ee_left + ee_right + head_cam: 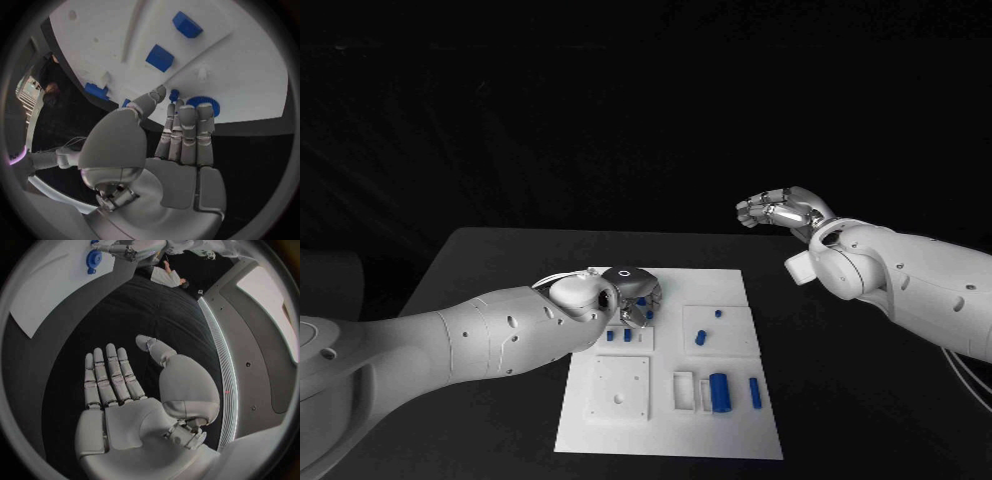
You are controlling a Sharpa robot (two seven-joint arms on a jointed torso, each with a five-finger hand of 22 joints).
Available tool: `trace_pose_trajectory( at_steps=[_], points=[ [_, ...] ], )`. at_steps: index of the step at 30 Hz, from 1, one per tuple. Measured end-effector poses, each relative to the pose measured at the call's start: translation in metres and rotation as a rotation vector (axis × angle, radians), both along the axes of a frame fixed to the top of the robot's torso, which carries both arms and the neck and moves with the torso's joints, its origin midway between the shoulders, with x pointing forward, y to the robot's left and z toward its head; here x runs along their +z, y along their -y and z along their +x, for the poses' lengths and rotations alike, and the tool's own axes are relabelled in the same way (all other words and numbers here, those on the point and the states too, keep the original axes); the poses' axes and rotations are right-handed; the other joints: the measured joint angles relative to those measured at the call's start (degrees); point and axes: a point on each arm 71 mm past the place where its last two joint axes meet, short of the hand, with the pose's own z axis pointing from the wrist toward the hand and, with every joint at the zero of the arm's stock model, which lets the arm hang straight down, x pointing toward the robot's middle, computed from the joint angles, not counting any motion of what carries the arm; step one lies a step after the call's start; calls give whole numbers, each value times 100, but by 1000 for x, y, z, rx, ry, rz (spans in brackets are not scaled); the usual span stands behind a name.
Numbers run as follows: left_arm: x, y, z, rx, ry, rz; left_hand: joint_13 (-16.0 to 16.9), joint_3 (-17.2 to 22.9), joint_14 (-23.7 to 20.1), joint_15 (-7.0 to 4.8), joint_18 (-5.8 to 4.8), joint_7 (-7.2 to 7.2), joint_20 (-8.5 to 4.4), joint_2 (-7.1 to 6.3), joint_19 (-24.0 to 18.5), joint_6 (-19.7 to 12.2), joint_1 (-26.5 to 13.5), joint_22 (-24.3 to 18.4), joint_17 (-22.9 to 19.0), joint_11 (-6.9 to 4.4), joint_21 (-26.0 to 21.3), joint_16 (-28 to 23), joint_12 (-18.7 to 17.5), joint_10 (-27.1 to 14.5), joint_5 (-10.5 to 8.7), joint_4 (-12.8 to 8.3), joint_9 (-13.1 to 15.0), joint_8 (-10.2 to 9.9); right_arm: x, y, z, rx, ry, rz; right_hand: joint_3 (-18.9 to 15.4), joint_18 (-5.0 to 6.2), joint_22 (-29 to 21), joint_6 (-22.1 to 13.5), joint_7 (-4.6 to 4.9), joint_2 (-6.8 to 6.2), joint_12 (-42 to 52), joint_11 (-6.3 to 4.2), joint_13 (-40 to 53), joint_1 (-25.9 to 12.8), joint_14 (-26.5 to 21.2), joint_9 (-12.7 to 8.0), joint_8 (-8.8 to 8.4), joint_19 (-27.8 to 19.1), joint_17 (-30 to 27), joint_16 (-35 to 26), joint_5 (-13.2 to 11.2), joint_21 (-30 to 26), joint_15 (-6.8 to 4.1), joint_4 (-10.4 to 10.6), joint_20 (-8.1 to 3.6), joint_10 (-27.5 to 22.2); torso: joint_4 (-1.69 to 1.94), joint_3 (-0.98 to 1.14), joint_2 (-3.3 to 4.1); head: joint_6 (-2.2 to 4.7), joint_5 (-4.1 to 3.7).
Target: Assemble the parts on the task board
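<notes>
- Black, matte tabletop (488, 250) carries the white, flat, rectangular task board (733, 425) at its middle.
- On the board lie small blue parts: a stubby cylinder (720, 392) beside a thin bar (754, 392) near the front, and a short peg (701, 337) farther back.
- A round blue disc (203, 105) sits near the board's far edge, just ahead of the left hand's fingertips.
- Left hand (626, 292), silver and smooth-jointed, is down at the board's back-left part, fingers straight and together, thumb apart, holding nothing.
- Right hand (780, 209) is raised beyond the table's far right, well apart from the board; its palm lies flat with fingers extended, empty.
</notes>
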Motion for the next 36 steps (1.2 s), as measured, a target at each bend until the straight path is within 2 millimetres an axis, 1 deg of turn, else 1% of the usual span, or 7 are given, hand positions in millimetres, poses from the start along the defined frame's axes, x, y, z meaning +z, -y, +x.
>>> trace_pose_trajectory(
  at_steps=[5,7,15,21,26,30,36],
  points=[
    [-1,0,0,1,-3,-2,0,0,19,-19,0,11,-11,67,29,11,13,0,-12,-1,16,0,27,78,0,-44,-11,0,0,-1,0,2,0,0,0,0,1,0,0,0,0,0,0,0,0,0,11,0,-2,23,0,0,0,0,0,0,4,3,0,-1,-5],
    [-1,0,0,3,-4,-1,0,0,20,-20,0,11,-11,133,29,51,-11,-1,-13,-10,31,23,27,109,0,-45,-18,0,0,-1,0,3,0,0,0,0,5,0,0,0,0,0,0,0,0,0,23,0,-2,23,0,0,0,0,0,0,4,3,0,0,-5],
    [-2,-1,1,6,-9,1,0,2,19,-20,0,29,-10,223,29,113,3,-1,-30,-9,31,23,27,214,0,-78,-26,0,0,-1,-1,3,1,1,0,0,11,0,0,0,0,0,0,0,0,0,23,0,-4,23,6,0,0,0,0,0,4,5,-2,4,-2],
    [-3,0,3,10,-14,8,-6,1,18,-20,-1,10,-9,257,30,132,-31,-2,-37,-3,31,23,27,221,0,-78,-32,17,0,-1,-1,4,1,0,0,0,12,0,0,0,0,0,0,0,0,1,23,0,-10,22,23,0,0,0,0,0,-3,5,-2,3,2],
    [-6,1,3,12,-19,10,-15,1,18,-21,-1,28,0,261,38,151,-35,-2,-46,9,31,23,27,233,0,-78,-39,22,0,-1,-1,4,1,0,0,0,12,0,0,0,0,0,0,0,0,1,23,0,-10,22,23,0,0,0,0,0,-3,4,-3,-5,-8],
    [-7,3,4,16,-19,9,-15,1,17,-21,-2,30,1,313,39,154,-42,-2,-54,8,31,23,52,236,0,-78,-50,22,0,-1,-1,4,1,0,0,0,17,0,0,5,0,0,0,-5,0,1,23,0,-10,23,23,0,0,0,0,0,-3,3,-2,-5,-14],
    [-7,3,5,20,-18,9,-16,-15,17,-22,-2,30,2,313,39,155,-42,-3,-71,1,31,23,31,284,0,-94,-55,22,0,-1,-1,5,2,0,0,0,17,0,0,24,0,0,0,-24,0,1,22,0,-10,22,23,0,0,0,0,0,-4,-1,1,-26,-30]
  ],
)
